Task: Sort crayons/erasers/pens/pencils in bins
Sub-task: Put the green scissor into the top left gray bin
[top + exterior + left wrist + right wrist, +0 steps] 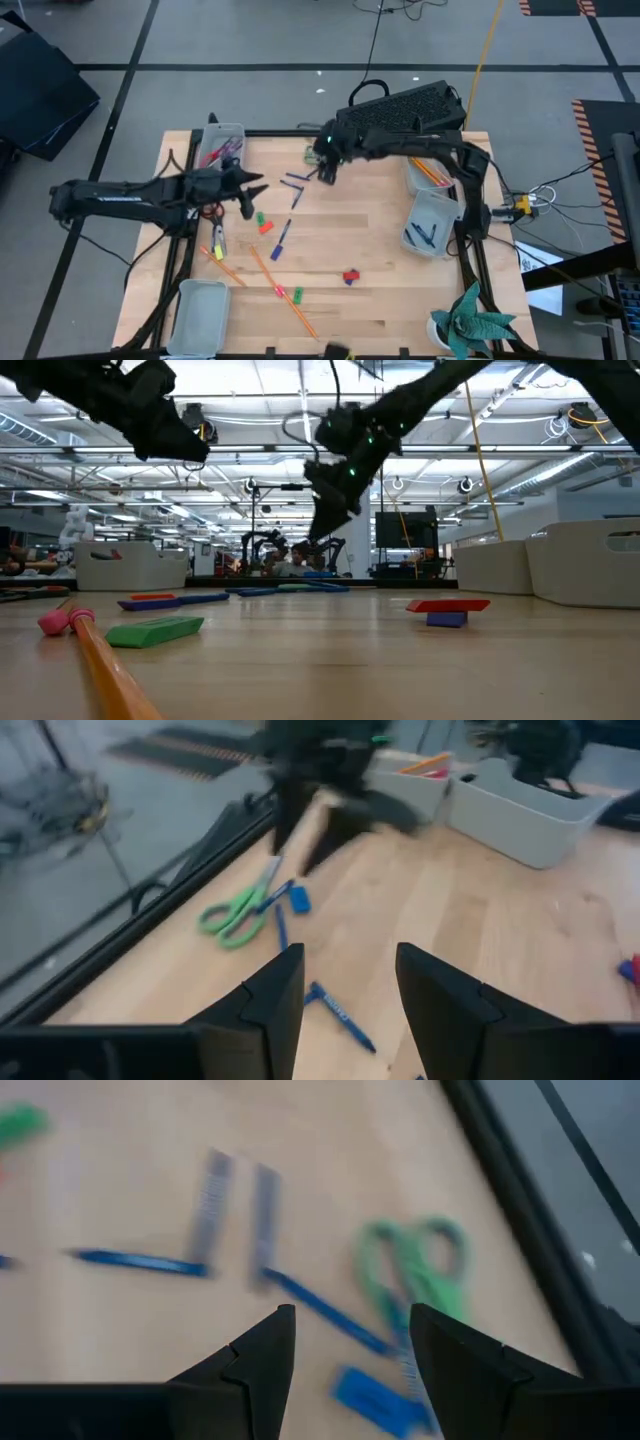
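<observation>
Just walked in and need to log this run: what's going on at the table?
Two arms are sorting stationery into bins. The right end effector hovers open and empty over blue pens and green scissors near the table's far edge. The left end effector, also open and empty, sits left of centre. A bin on the right already holds pens; pencils and crayons are on the table, unsorted.

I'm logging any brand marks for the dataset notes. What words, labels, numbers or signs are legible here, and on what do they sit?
Nothing can be read in any view.
Blue pen in front of the left gripper: pale print along the barrel, too blurred to read.
Left arm, high view: faint pale marking, too small to read.
Bins, scissors, crayons: no visible text.
</observation>
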Motion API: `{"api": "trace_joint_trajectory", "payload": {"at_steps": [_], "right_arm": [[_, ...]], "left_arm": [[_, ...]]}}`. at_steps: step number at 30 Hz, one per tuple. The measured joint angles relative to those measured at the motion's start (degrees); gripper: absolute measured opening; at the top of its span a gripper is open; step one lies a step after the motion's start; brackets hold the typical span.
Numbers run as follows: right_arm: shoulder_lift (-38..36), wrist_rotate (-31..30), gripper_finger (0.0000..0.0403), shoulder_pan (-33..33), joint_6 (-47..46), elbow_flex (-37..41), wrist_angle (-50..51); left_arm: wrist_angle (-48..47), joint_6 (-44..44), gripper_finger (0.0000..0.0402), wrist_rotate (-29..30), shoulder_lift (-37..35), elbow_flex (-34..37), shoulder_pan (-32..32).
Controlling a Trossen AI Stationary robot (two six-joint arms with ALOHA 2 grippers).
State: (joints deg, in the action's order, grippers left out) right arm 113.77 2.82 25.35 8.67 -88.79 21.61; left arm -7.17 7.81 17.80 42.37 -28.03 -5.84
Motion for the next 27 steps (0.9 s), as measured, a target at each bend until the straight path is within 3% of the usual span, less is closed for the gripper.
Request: {"api": "trace_joint_trajectory", "payload": {"at_steps": [5,10,18,25,27], "right_arm": [[2.9,0.3,0.0192,7.1,7.8,0.0,0.0],[5.9,3.0,0.0192,10.7,19.9,0.5,0.8],[8.6,9.6,0.0177,14.0,21.1,2.8,0.6],[8.4,8.6,0.0133,14.4,20.3,4.1,2.9],[8.3,5.9,0.0115,13.8,20.5,4.1,5.1]], "left_arm": [[10.9,-3.9,0.0163,0.3,0.5,4.8,-0.8],[12.3,-4.7,0.0163,0.5,0.4,5.1,-2.4],[11.9,-4.3,0.0163,0.3,0.4,5.1,-3.0],[11.7,-4.0,0.0164,0.2,0.4,5.1,-3.0],[11.7,-3.7,0.0164,0.2,0.4,5.1,-3.0]]}}
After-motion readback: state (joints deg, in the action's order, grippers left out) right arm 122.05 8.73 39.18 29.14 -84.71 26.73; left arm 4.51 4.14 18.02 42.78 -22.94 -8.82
